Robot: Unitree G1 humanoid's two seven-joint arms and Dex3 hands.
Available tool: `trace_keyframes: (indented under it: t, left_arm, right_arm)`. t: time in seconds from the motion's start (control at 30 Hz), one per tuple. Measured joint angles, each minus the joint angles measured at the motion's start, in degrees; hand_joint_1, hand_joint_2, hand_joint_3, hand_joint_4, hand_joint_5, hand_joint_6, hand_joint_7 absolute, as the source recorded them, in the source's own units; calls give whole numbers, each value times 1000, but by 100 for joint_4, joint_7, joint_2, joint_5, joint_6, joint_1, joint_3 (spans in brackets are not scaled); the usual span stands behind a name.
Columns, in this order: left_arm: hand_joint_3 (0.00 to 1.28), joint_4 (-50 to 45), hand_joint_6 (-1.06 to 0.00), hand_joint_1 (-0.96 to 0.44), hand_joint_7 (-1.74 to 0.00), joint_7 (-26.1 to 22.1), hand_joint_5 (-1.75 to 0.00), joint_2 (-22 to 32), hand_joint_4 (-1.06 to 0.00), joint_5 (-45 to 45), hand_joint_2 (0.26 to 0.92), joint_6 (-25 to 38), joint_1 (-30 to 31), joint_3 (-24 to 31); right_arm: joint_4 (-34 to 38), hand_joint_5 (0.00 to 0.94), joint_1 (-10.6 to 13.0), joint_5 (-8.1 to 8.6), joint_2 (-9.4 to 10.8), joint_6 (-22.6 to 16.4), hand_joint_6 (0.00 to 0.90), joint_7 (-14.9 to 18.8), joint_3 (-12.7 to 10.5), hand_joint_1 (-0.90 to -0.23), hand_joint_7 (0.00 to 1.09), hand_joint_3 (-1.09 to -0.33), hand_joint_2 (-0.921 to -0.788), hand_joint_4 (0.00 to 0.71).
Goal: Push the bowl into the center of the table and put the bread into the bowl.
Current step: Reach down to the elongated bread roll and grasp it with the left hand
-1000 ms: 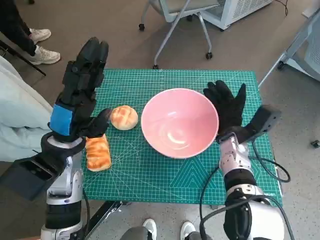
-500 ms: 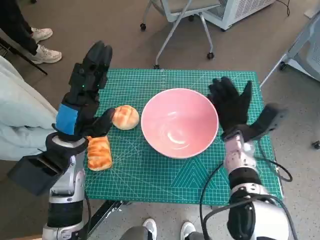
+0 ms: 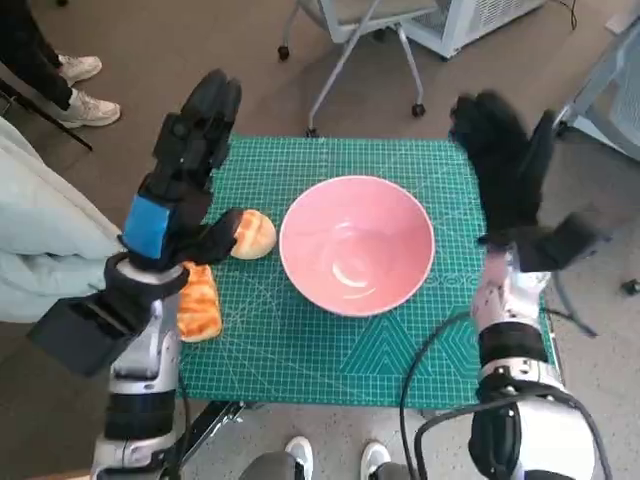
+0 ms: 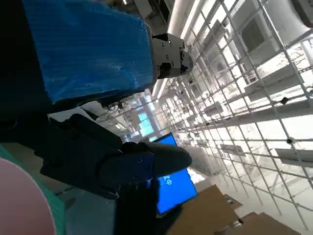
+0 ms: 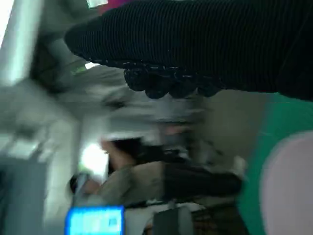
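The pink bowl [image 3: 357, 245] stands upright near the middle of the bench [image 3: 330, 355], which has a green cutting mat on top, and it holds nothing inside. Just beside it, on the robot's left, lies a round golden bun [image 3: 255, 233], very close to the bowl's rim. Nearer to the robot lies a longer glazed bread [image 3: 199, 301], orange-brown, partly hidden under the left forearm.

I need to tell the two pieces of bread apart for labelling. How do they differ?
The round bun is pale and domed; the long loaf is more orange-brown, glazed and elongated. The bun lies close beside the pink bowl; the loaf lies farther from it, near the mat's edge, partly hidden under the left hand. Both rest on the mat, outside the bowl.
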Motion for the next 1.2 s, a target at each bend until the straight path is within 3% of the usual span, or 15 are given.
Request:
trace_keyframes:
  t: [0.27,0.57,1.0,1.2]
  left_arm:
    - [541,144,1,-717,-296,-163,-3,-54,-46,-40,921,-32,-143,-51]
    - [543,259,1,-710,-302,-334,-2,-65,-45,-165,921,-45,-303,-88]
    - [536,258,1,-706,-313,-568,-1,11,-44,-213,921,-45,-494,-103]
    - [510,337,-16,-721,-352,-770,-14,417,-73,-204,921,-97,-513,108]
  right_arm:
    - [-1366,20,456,362,36,-180,242,667,342,-680,77,-732,-921,150]
    - [-2486,16,833,713,28,-11,225,995,633,-682,83,-743,-921,149]
    - [-2867,13,1026,769,28,226,214,917,788,-684,100,-744,-921,153]
    - [-3111,12,1108,753,59,332,207,758,867,-688,109,-747,-921,155]
